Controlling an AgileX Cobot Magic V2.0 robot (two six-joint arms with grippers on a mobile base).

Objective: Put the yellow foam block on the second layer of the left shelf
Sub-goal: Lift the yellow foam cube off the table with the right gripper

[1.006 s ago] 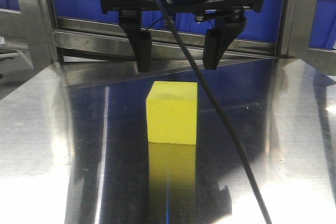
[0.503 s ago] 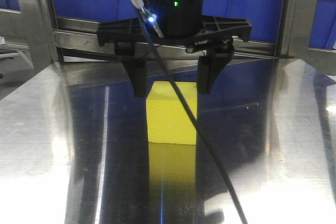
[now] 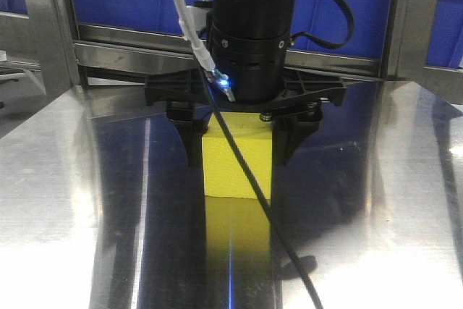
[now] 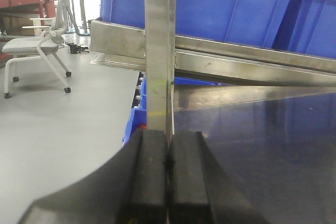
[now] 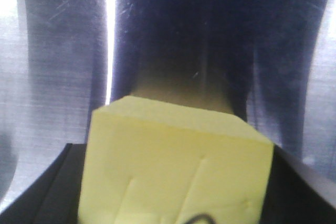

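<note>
Right arm is on top of it now: the yellow foam block (image 3: 237, 168) sits flat on the shiny steel tabletop (image 3: 65, 179), and the right claw (image 3: 241, 148) is down around it, one black finger (image 3: 194, 142) on each side face. The jaws stand spread to about the block's width. The fingers look to be right at the foam, but whether they actually press it I cannot tell, and nothing is squeezed in. From the right wrist camera the block (image 5: 173, 166) fills the lower frame, dead centre between the dark finger edges, so the target lies straight below and between the fingers, not off to either side. It reads as a cube with no long axis to line up with, its flat faces square to the pads. A black cable (image 3: 253, 200) drapes across the front of the block. The left claw (image 4: 168, 182) is pressed shut on nothing, looking past a steel upright (image 4: 157, 51) toward blue bins (image 4: 220, 9), with the block nowhere in its view. So the right arm is clearly the nearer, and my read is that the closing pinch comes next.
</note>
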